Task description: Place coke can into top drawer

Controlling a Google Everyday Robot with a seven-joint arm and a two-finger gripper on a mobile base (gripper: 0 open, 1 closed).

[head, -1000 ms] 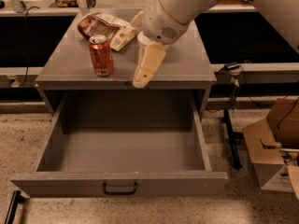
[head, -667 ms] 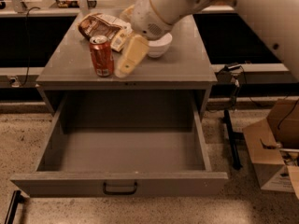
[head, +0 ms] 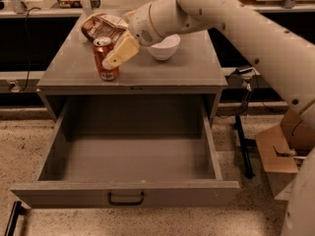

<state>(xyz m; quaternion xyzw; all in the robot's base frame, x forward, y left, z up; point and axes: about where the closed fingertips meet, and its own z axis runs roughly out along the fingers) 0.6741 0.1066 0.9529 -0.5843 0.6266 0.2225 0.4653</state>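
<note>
— The tool has swung left since a second ago. It was hanging clear of the coke can, and now its tip lies across the can's right side.

— Has it got hold of it?

— No, it is released. The can stands upright on the grey surface, at the tool's tip, near the front edge.

— And the rest?

— The white bowl sits just right of the tool, partly behind the wrist. The brown snack bag lies behind the tool, further back. The top drawer is pulled open below the tool, with its dark handle nearest us.
</note>
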